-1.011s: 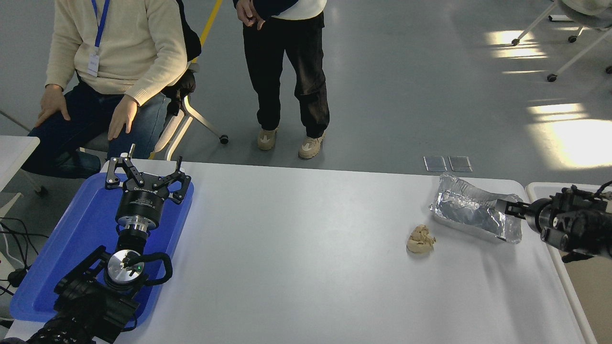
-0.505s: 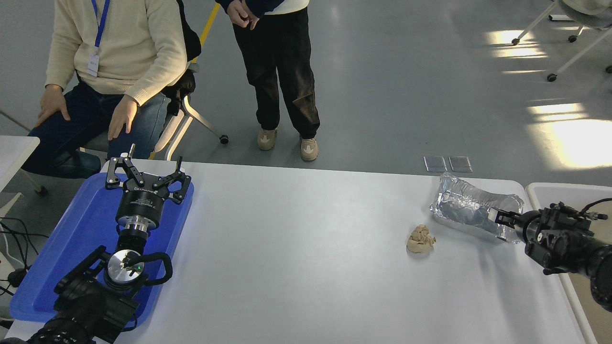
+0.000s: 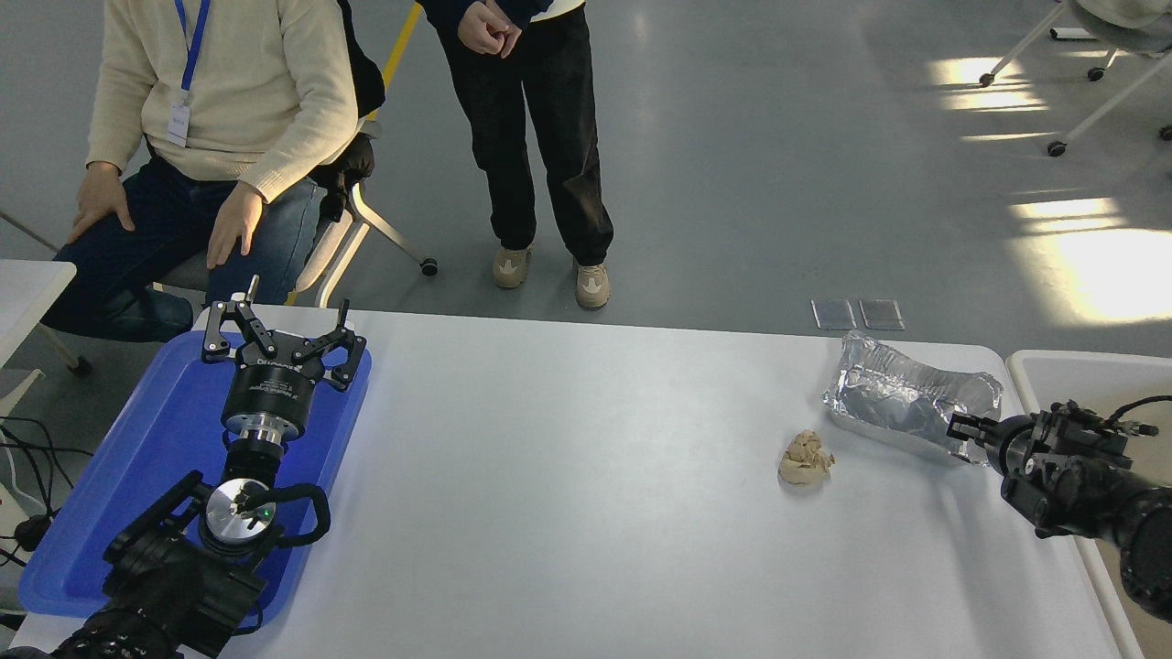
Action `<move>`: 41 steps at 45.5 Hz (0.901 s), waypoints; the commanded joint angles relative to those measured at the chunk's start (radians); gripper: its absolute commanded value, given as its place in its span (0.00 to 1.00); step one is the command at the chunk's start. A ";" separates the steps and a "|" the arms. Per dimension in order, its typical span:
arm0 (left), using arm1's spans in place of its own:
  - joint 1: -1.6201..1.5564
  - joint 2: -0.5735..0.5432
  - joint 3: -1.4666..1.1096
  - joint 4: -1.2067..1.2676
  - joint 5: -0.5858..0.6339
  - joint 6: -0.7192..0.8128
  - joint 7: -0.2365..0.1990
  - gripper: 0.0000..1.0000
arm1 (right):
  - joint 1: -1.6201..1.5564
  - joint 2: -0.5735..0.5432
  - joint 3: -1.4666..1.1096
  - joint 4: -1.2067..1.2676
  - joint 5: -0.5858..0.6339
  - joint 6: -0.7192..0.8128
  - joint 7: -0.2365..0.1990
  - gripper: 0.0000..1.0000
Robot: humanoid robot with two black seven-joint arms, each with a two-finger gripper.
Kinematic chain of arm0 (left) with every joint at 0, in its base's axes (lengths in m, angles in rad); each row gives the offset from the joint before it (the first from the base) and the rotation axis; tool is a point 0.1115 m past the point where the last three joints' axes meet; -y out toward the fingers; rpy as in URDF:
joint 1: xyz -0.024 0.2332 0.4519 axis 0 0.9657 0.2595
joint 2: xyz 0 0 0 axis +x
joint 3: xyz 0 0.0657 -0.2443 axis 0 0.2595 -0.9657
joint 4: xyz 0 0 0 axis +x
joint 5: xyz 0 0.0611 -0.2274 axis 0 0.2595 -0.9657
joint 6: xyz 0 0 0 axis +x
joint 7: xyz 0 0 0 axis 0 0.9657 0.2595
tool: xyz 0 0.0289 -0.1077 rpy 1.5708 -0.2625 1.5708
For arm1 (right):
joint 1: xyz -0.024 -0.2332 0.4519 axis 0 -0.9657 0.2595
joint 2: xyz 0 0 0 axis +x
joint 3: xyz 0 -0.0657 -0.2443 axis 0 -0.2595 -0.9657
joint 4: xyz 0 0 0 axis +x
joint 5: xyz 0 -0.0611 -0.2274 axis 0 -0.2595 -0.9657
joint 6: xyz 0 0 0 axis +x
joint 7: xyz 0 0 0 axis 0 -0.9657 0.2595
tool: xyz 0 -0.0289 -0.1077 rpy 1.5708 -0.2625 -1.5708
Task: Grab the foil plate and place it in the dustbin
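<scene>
Right black gripper at near-right corner of shiny silver rectangular foil plate; jaw state unclear. Plate on white table near right edge, long axis far-left to near-right. Right arm low, reaching leftward. White-rimmed dustbin beside. Left gripper parked, fingers spread, over blue tray.

The table is the landmark. On its far right part lies the foil plate, and the paper wad lies on the table just left of the plate and nearer to the camera. The right gripper is at the plate's near right corner. The dustbin stands beyond the table's right edge. On the table's left end lies the tray, with the left gripper over the tray's far part. Two people are behind the table's far left side.
</scene>
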 commanded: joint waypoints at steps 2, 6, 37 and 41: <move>0.000 0.000 0.000 0.000 0.000 0.002 0.000 1.00 | -0.005 0.013 0.002 -0.006 -0.001 0.003 -0.008 0.53; 0.000 0.000 0.000 0.000 0.000 0.002 0.000 1.00 | -0.005 0.015 0.000 -0.006 -0.001 0.003 -0.009 0.47; 0.000 0.000 0.000 0.000 0.000 0.002 -0.002 1.00 | -0.004 0.015 0.003 -0.004 -0.025 0.009 0.002 0.00; 0.000 0.000 0.000 0.000 0.000 0.002 0.000 1.00 | 0.005 0.011 0.007 -0.003 -0.025 0.018 0.011 0.00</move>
